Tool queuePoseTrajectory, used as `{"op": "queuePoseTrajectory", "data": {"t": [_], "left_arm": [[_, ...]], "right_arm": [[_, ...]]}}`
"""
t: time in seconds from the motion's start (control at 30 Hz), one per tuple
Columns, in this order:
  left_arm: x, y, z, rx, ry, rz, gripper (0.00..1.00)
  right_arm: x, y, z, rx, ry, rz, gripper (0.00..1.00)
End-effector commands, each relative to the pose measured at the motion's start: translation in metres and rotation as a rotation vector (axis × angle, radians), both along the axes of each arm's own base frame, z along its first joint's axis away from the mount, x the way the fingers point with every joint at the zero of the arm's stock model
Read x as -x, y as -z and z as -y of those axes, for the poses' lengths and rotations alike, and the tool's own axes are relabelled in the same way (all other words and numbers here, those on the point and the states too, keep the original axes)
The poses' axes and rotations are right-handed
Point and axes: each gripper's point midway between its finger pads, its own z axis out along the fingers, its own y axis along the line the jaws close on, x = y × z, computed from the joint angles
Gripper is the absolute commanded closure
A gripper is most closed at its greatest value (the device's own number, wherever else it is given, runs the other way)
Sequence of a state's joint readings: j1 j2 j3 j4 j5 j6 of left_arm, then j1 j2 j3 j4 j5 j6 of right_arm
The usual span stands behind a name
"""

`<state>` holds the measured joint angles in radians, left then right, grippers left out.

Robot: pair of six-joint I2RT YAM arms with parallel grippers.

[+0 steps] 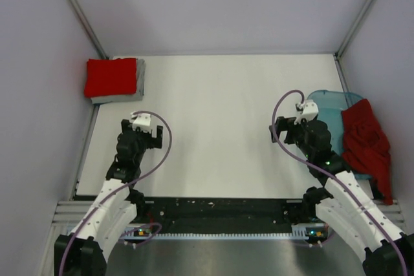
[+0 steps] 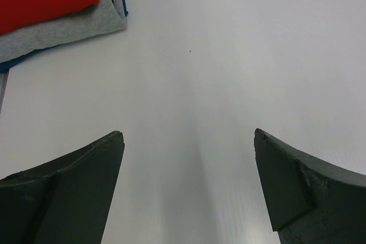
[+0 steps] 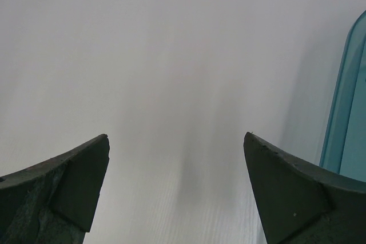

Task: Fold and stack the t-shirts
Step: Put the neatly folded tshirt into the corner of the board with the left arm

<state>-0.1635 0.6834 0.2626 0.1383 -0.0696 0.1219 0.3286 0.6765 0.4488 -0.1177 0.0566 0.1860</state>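
Top external: red tee (image 1: 111,77) lies folded on grey tee (image 1: 138,81), far-left corner; dark tee (image 1: 365,143) drapes over tub (image 1: 326,101), right edge. Left gripper (image 2: 189,134) and right gripper (image 3: 176,136) gape wide, empty.

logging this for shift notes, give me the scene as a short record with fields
stack: bright red t-shirt folded on top of light grey t-shirt, far left corner of the table
unfolded: darker red t-shirt draped over the light-blue tub, right side
left tool: open, empty, over bare table
right tool: open, empty, tub to its right
remaining: darker red t-shirt not yet folded or stacked
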Motion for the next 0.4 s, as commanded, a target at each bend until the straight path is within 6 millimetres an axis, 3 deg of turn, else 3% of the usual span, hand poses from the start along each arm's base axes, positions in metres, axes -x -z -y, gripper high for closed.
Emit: {"op": "queuePoseTrajectory", "data": {"t": [0.0,0.3,0.37], "left_arm": [[-0.006,-0.015,0.001,0.01,0.002,0.068,0.01],[-0.007,-0.011,0.009,-0.003,0.058,0.059,0.01],[-0.01,-0.022,0.011,0.008,0.062,0.105,0.01]], "right_arm": [[-0.006,-0.01,0.002,-0.018,0.015,0.051,0.01],[-0.01,-0.01,0.003,-0.023,0.028,0.077,0.01],[-0.016,-0.015,0.006,-0.027,0.057,0.117,0.01]]}}
